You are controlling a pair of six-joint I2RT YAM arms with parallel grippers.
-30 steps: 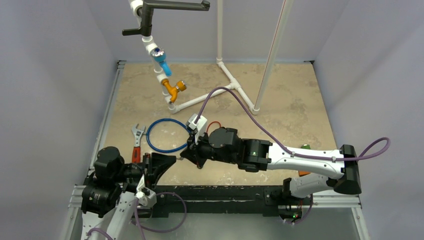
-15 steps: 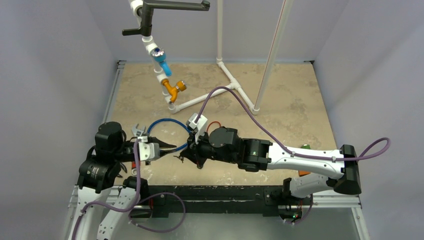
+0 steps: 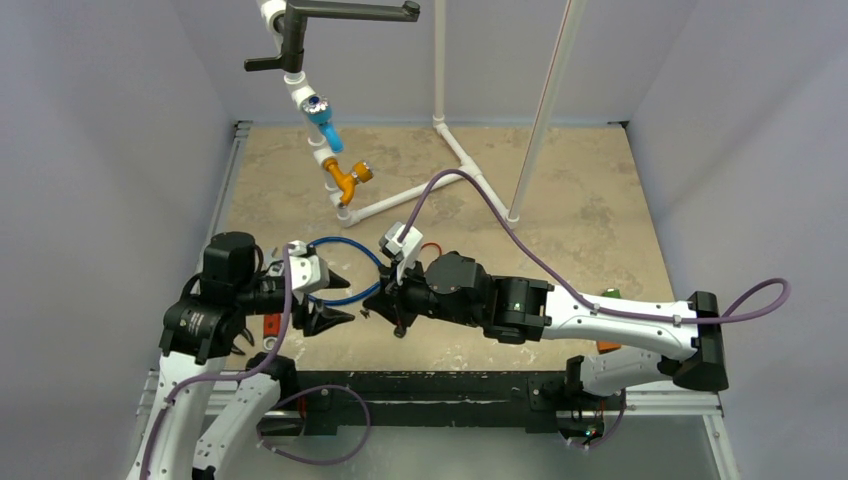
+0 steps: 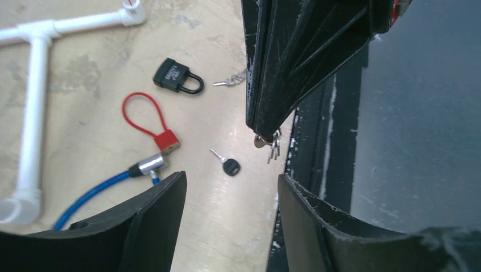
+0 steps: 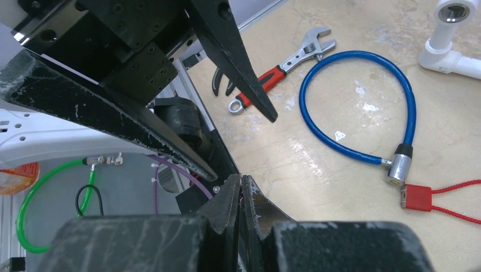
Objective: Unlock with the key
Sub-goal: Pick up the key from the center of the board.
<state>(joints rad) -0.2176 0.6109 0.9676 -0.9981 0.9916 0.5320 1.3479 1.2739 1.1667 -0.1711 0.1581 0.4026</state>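
Since half a second ago my left arm has swung inward, elbow bent, so its pincer point(image 3: 350, 298) now points along the desk's near edge toward my right one, fingers spread wide with nothing between them. My right arm lies stretched leftward, low above that near edge; its pincer point(image 3: 367, 312) is clenched on a key bunch point(image 4: 268, 143) (dangling from the tips). The padlock point(image 4: 177, 76) lies flat, further in from the near edge, well apart from the bunch.
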